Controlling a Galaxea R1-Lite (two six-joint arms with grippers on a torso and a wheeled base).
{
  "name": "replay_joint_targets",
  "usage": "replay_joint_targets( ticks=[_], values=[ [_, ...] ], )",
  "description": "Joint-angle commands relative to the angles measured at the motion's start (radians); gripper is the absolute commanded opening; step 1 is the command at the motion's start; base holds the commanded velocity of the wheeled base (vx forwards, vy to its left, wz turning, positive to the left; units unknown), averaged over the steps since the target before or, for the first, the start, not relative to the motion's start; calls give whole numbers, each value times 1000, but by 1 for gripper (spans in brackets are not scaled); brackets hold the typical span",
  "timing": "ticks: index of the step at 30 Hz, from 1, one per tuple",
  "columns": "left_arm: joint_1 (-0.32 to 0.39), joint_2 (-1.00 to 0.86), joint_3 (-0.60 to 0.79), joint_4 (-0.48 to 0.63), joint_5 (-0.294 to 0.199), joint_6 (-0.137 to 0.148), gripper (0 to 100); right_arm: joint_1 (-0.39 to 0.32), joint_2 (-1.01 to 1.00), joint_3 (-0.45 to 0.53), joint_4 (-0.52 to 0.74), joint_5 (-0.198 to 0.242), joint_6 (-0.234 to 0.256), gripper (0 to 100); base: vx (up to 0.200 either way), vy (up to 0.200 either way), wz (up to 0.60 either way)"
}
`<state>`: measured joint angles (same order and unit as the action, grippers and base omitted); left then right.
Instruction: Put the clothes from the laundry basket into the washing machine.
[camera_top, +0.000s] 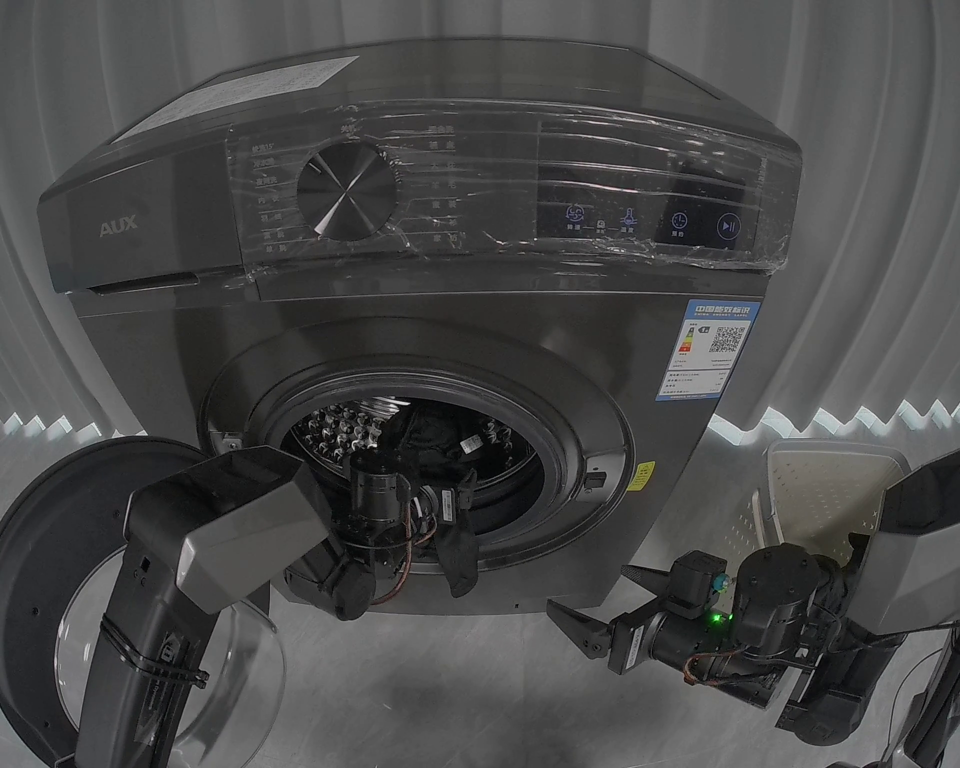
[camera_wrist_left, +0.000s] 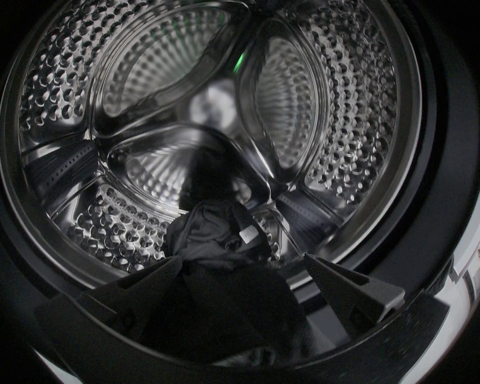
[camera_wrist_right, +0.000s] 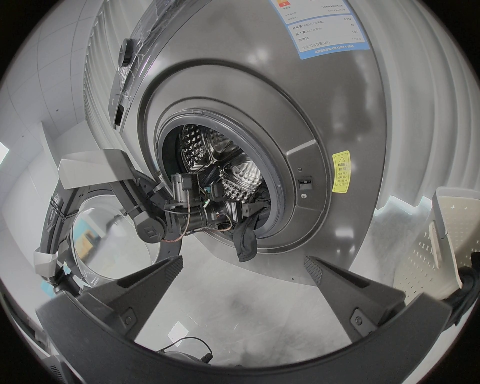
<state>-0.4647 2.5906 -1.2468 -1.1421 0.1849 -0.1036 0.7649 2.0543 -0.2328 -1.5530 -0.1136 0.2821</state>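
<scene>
– Starting nearest, how does the right claw (camera_top: 600, 603) stand?
– It hangs low over the grey floor (camera_top: 450, 690), in front of the washing machine (camera_top: 450, 320) towards its right side and apart from it. Its two fingers are spread: released.
– And the laundry basket (camera_top: 825, 490)?
– White and perforated, on the right, just behind the right arm and beside the machine's right corner. I cannot tell what lies inside it.
– The door (camera_top: 60, 560)?
– Swung wide open to the left, its round glass showing, close to the left arm.
– Now the left claw (camera_wrist_left: 242, 258).
– It sits at the mouth of the drum (camera_wrist_left: 350, 110), low in the opening. Its fingers stand well apart, so it is released, not clenched on anything.
– Where are the clothes?
– A dark garment (camera_top: 460, 560) lies across the lower rim of the opening. One end hangs down outside over the machine's front, just right of the left wrist. Dark cloth also lies between the spread fingers and runs in to a crumpled heap (camera_wrist_left: 210, 235) on the drum's floor, close behind the rim, with a small white tag (camera_wrist_left: 248, 234) on it.
– Farther in?
– Dimpled metal walls and ribs, up to the back wall.
– And beyond the machine?
– A round knob (camera_top: 347, 190) on the top panel, then a pale pleated curtain (camera_top: 880, 200) on the far side.
</scene>
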Motion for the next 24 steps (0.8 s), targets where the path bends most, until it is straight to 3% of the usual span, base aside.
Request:
replay_joint_targets(
  ticks=[1,8,9,21,24],
  values=[
    [0,43,15,-2,1,10,100,1,3,0,-7,0,0,100,0,0,0],
    [6,59,21,-5,10,15,100,1,3,0,-7,0,0,100,0,0,0],
    [6,59,23,-5,11,15,0,1,3,0,-7,0,0,100,0,0,0],
    [6,49,-45,-11,16,10,0,1,3,0,-7,0,0,100,0,0,0],
    [21,57,-198,-25,54,5,0,1,1,0,-7,0,0,100,0,0,0]
  ],
)
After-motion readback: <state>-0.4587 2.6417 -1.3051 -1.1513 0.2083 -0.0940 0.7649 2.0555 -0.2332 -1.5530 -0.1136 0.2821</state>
